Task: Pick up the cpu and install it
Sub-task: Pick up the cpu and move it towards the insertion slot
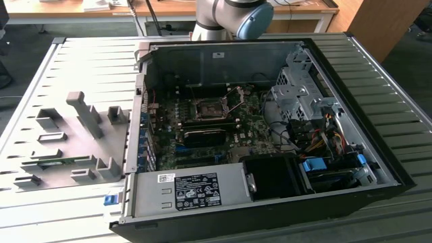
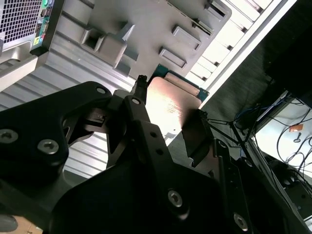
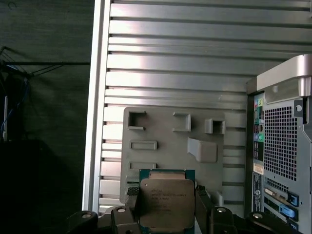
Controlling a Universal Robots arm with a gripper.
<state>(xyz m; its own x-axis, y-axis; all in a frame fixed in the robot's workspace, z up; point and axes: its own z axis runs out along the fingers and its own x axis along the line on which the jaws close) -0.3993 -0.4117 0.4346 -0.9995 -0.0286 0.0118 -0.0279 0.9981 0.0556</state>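
One cpu: silver-grey top plate on a green-edged board, clamped in my gripper. My jaws were closed on it, with one black finger pressed against each of two opposite edges. My fingers flanked the chip, which sat squarely between them with its metal top facing the first wrist view. In both wrist views it hung above the fixture plate, apart from it.

One grey fixture plate: seen behind the cpu in both wrist views, carrying raised blocks and shallow rectangular pockets. In the exterior view it lay on the exterior view's left, just beside the case.

One ribbed metal table: bore the fixture plate and the case.

One open computer case: side panel off, lying on the table. Its perforated rear face with coloured ports showed beside the fixture plate in the first wrist view.

One motherboard socket: black square frame near the middle of the board, its metal bracket tilted up.

One arm: my grey and blue joint stood beyond the far edge of the case.
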